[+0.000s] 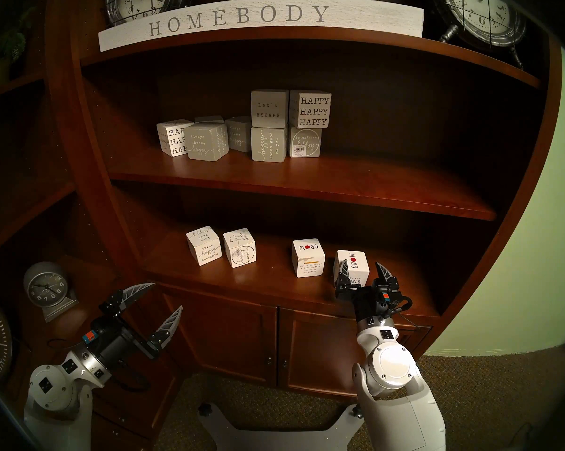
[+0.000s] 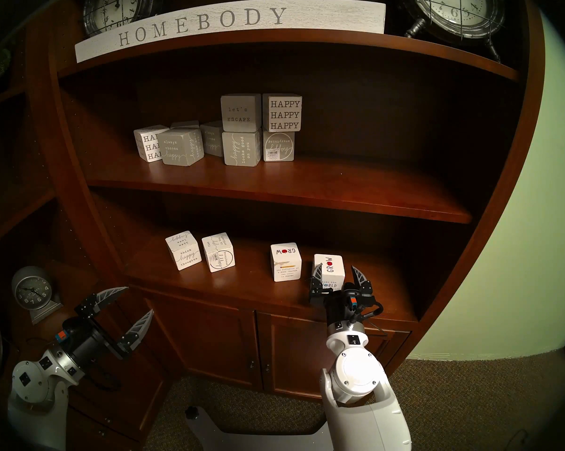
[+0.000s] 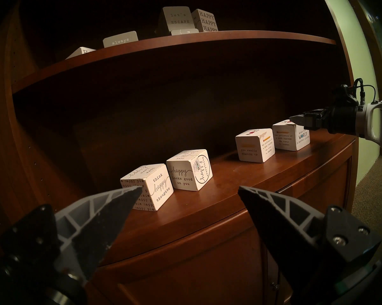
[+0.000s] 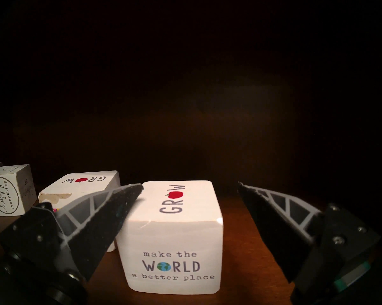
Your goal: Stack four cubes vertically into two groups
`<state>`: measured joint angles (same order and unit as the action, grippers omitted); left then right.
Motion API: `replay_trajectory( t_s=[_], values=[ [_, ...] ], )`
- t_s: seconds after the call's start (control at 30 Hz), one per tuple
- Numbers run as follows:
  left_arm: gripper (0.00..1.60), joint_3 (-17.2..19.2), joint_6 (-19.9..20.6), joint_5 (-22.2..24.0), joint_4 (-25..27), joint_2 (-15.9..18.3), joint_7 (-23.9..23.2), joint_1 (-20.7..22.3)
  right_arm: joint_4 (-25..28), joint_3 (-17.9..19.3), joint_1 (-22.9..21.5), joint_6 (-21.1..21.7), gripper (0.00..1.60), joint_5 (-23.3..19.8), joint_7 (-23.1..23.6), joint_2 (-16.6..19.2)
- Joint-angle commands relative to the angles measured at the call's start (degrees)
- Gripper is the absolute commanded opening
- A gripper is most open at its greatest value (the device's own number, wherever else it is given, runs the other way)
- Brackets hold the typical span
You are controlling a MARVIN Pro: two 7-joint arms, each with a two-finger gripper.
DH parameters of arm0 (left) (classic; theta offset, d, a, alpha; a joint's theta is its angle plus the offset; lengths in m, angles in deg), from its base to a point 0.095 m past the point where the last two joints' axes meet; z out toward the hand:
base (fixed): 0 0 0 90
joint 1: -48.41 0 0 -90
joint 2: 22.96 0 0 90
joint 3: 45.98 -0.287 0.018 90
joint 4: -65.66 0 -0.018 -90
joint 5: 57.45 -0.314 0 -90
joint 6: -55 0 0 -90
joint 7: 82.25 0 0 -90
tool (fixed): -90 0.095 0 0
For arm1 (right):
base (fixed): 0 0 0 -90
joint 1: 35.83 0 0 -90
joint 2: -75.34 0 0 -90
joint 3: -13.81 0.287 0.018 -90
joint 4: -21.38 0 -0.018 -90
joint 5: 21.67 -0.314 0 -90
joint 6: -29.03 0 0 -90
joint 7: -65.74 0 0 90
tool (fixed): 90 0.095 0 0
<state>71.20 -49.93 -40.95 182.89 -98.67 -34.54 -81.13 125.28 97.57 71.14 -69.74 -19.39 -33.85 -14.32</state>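
Observation:
Four white cubes stand apart on the lower shelf (image 1: 274, 287). Two with black "happy" script sit at the left (image 1: 204, 245) (image 1: 239, 247). Two "GROW" cubes with a red apple sit at the right (image 1: 308, 257) (image 1: 352, 263). My right gripper (image 1: 362, 268) is open around the rightmost "GROW" cube (image 4: 174, 236): the cube sits between the spread fingers, the left fingertip (image 4: 128, 194) near its upper left edge and a wide gap on the other side. My left gripper (image 1: 167, 295) hangs open and empty, low in front of the shelf's left end, short of the "happy" cubes (image 3: 150, 188) (image 3: 189, 172).
The middle shelf (image 1: 307, 183) above carries several grey and white lettered blocks, some stacked in twos (image 1: 269, 128). A "HOMEBODY" sign (image 1: 258, 20) and clocks sit on top. Cabinet doors (image 1: 274, 343) lie below the lower shelf. A small clock (image 1: 46, 287) stands at the far left.

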Motion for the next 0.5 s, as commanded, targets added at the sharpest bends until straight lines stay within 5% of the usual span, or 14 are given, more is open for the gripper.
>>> replay_trajectory(
  t_s=[0.0,0.47],
  values=[
    [1.6,0.0,0.0,0.1,0.9,0.0,0.0,0.0,1.3,-0.3,-1.1,0.4,1.6,-0.8,0.4,-0.3],
    [1.6,0.0,0.0,0.1,0.9,0.0,0.0,0.0,0.8,-0.8,-1.5,1.7,1.6,-1.1,0.5,-0.2]
  ],
)
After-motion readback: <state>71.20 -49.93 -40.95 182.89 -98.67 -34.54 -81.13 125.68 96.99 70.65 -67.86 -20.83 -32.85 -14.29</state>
